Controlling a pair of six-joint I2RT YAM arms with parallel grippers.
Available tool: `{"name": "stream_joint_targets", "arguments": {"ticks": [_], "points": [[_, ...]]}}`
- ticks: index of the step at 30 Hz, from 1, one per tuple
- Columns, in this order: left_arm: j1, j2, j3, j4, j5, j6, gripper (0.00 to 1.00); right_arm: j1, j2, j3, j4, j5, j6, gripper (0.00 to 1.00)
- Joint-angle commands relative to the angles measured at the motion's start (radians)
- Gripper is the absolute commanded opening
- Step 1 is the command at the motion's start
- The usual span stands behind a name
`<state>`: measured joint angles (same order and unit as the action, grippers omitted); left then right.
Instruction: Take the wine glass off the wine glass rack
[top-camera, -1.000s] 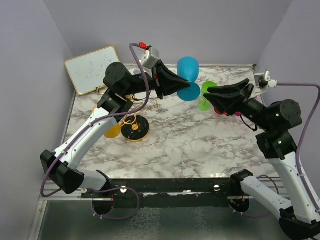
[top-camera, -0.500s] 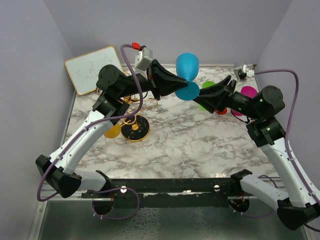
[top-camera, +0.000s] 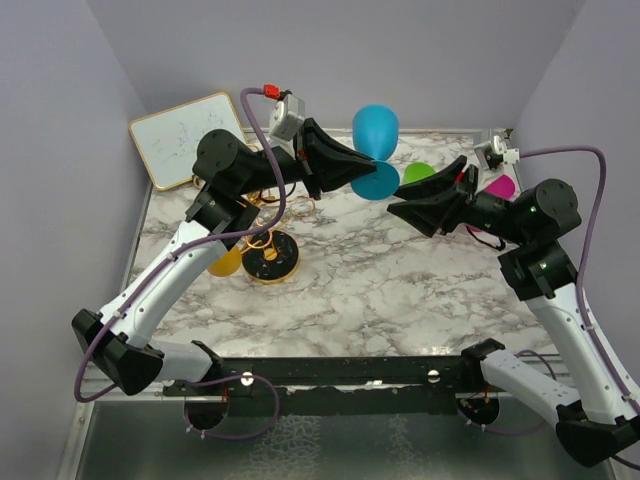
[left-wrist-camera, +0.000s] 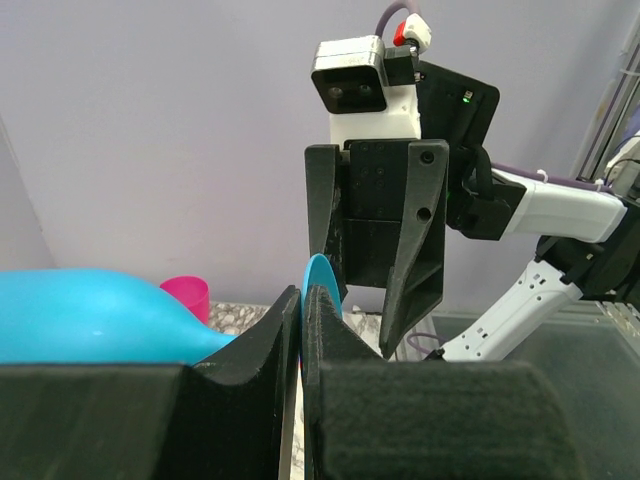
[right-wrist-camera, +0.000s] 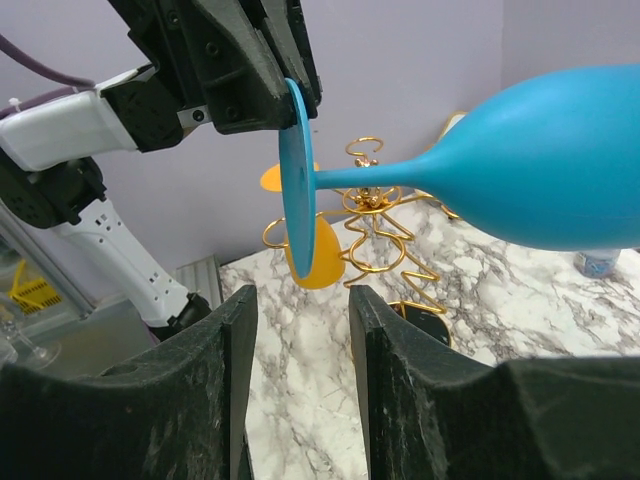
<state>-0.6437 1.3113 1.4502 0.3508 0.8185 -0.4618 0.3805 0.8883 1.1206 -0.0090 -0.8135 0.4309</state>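
Wine glass, blue: off the rack, held aloft on its side above the back of the counter.
Left fingers: clenched on the rim of the glass's round foot.
Right fingers: released, with the gap facing that foot, apparently not touching it.
Wine glass rack, gold wire on a black base: stands on the counter's left side, well apart from the glass.

The blue wine glass hangs sideways aloft — gold rack stands apart.
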Motion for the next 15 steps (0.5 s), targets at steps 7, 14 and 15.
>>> {"name": "stream_joint_targets", "arguments": {"ticks": [7, 14, 15], "points": [[-0.019, 0.008, -0.010, 0.070, -0.005, -0.031, 0.00, 0.001, 0.036, 0.028, 0.074, -0.040, 0.048, 0.42], [-0.035, 0.022, -0.013, 0.070, -0.001, -0.029, 0.00, 0.001, 0.050, 0.040, 0.101, -0.037, 0.069, 0.39], [-0.037, 0.026, -0.013, 0.070, 0.002, -0.028, 0.00, 0.000, 0.054, 0.041, 0.101, -0.035, 0.071, 0.37]]}}
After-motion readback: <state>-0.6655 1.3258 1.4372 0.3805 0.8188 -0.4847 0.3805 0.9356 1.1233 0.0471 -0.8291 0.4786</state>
